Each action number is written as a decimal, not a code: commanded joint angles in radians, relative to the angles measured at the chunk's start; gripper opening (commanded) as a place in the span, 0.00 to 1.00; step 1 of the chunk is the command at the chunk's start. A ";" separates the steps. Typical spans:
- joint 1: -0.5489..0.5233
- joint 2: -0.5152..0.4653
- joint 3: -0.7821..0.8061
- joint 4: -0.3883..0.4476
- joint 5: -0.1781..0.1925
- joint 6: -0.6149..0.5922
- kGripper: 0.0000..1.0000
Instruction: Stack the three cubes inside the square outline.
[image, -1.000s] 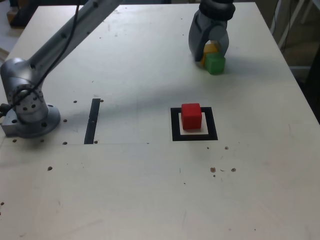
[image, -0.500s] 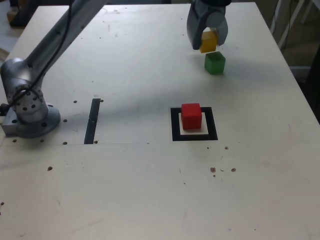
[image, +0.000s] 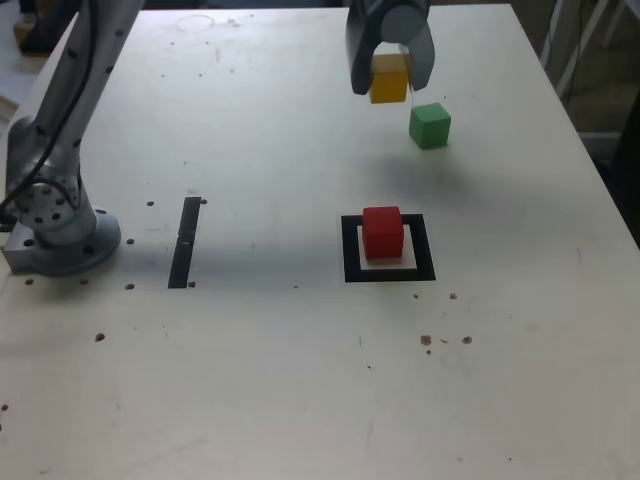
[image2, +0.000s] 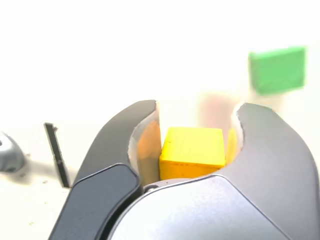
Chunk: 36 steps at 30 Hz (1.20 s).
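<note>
Gripper (image: 390, 88): closed on yellow cube, at 12 o'clock in exterior view
Yellow cube (image: 389, 80): gripped between the fingers, raised above table (image: 250, 380)
Green cube (image: 430, 127): on table, at 1 o'clock from red cube
Red cube (image: 383, 234): inside square outline (image: 425, 250)
Black strip (image: 184, 245): on table, at 9 o'clock from outline

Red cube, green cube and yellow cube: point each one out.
Red cube (image: 383, 236): exterior view, on its front face.
Green cube (image2: 278, 71): wrist view, on the middle of its visible side.
Yellow cube (image2: 193, 144): wrist view, on its top face.
</note>
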<state>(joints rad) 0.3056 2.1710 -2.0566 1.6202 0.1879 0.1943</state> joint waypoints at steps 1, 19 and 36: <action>-0.047 -0.044 0.069 0.012 0.001 -0.021 0.44; -0.263 -0.162 0.321 -0.075 -0.032 -0.135 0.44; -0.367 -0.192 0.431 -0.222 -0.084 -0.218 0.44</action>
<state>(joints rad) -0.0587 1.9812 -1.6238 1.4101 0.1102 -0.0203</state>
